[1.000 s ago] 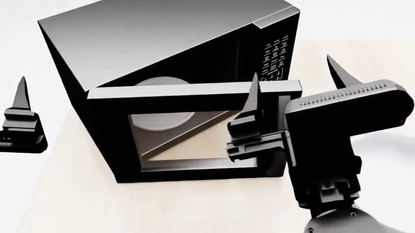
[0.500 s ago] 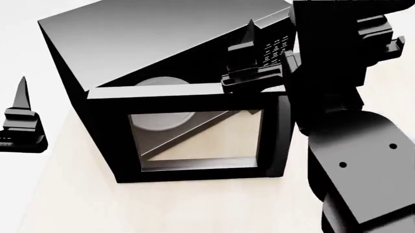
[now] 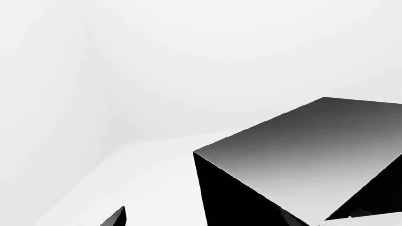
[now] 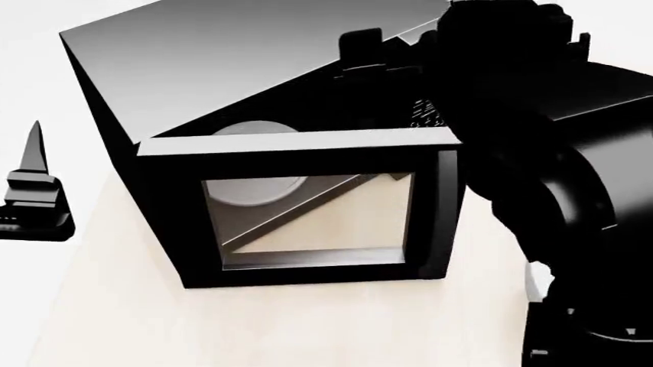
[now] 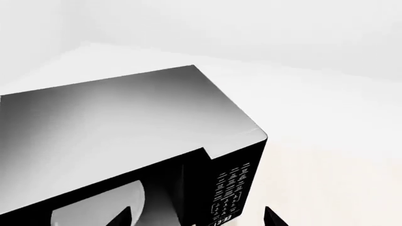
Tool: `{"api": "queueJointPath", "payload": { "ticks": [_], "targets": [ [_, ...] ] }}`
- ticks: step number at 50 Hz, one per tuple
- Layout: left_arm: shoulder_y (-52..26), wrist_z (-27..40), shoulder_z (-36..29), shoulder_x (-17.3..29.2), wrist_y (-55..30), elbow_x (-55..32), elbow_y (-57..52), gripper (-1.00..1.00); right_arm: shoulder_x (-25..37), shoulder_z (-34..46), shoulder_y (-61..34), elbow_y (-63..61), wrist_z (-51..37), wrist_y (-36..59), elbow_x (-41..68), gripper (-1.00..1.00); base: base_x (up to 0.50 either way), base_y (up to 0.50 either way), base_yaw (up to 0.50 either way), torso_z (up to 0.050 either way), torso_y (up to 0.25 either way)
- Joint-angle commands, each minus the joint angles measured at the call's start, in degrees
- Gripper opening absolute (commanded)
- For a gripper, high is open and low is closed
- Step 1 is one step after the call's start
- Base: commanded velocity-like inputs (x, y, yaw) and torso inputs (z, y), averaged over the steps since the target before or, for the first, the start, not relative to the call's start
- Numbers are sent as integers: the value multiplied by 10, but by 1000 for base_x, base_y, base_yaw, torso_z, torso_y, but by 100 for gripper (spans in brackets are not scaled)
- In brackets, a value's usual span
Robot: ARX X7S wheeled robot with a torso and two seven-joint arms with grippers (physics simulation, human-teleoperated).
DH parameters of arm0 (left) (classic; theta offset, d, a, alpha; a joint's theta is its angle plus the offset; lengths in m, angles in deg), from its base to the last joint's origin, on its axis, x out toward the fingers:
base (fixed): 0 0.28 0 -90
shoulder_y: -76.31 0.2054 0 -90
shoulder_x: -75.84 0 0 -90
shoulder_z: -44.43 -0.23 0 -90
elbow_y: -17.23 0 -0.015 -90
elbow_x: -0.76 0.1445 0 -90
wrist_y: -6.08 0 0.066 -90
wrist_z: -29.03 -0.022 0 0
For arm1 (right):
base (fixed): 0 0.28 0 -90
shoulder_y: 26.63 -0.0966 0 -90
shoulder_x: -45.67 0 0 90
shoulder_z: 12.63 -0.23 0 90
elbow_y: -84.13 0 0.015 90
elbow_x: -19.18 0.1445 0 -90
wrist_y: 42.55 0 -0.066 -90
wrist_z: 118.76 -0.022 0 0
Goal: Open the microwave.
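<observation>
Left of the microwave (image 4: 255,99), well apart from it, the left gripper (image 4: 36,191) hangs over the pale table (image 4: 122,321); only one pointed finger shows clearly, so I cannot tell whether it is spread or pressed together. On that table the microwave fills the middle, its top face glossy. Its door (image 4: 306,206) stands partly open, the glass window facing the head camera, with the white turntable (image 4: 250,164) visible inside behind it. Right of the door, the right gripper (image 5: 197,217) is raised above the keypad (image 5: 229,193), its two fingertips spread apart and holding nothing.
</observation>
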Motion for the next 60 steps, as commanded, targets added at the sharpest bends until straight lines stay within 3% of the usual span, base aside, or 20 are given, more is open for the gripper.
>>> {"api": "queueJointPath", "payload": {
  "ticks": [1, 21, 60],
  "targets": [
    [1, 2, -1, 1, 3, -2, 2, 100, -22, 1, -64, 115, -1, 47, 4, 100, 0, 0, 0, 0, 0],
    [1, 6, -2, 3, 6, -6, 4, 100, -29, 86, -133, 293, 50, -12, -22, 100, 0, 0, 0, 0, 0],
    [1, 13, -1, 6, 7, -15, 6, 100, -50, 159, -142, 444, 109, -128, -54, 100, 0, 0, 0, 0, 0]
  ]
}}
